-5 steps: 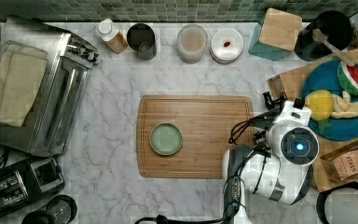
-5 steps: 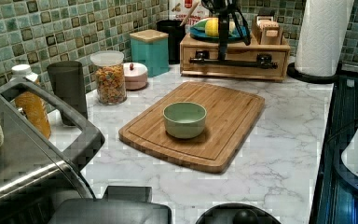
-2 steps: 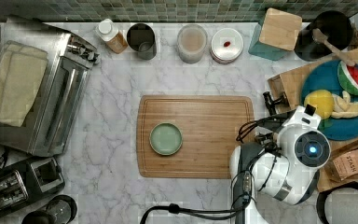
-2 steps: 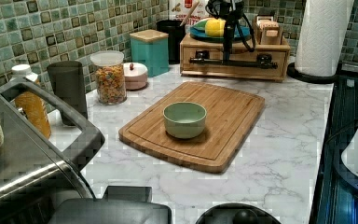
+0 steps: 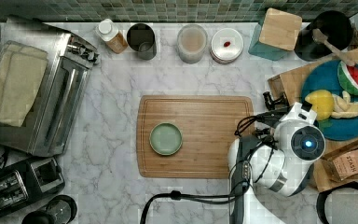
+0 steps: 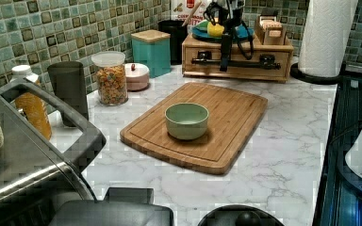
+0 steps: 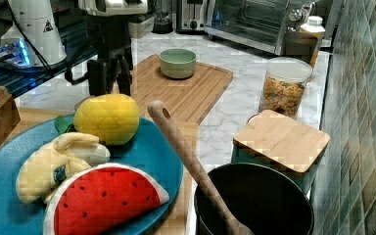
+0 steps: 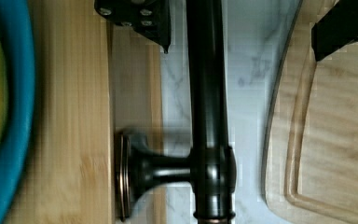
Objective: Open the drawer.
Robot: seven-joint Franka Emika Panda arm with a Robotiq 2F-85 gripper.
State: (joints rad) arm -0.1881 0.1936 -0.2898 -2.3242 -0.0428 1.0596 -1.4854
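In the wrist view the gripper (image 8: 244,28) stands with its two black fingers (image 8: 137,18) spread wide on either side of the black bar handle (image 8: 208,93), neither one visibly pressing on it, so the pincer is open around the bar. The drawer (image 6: 235,60) sits in the wooden box at the back of the counter in the left view, under the blue plate (image 6: 205,33), its front near the far edge of the cutting board (image 6: 202,122) that carries the green bowl (image 6: 186,120).
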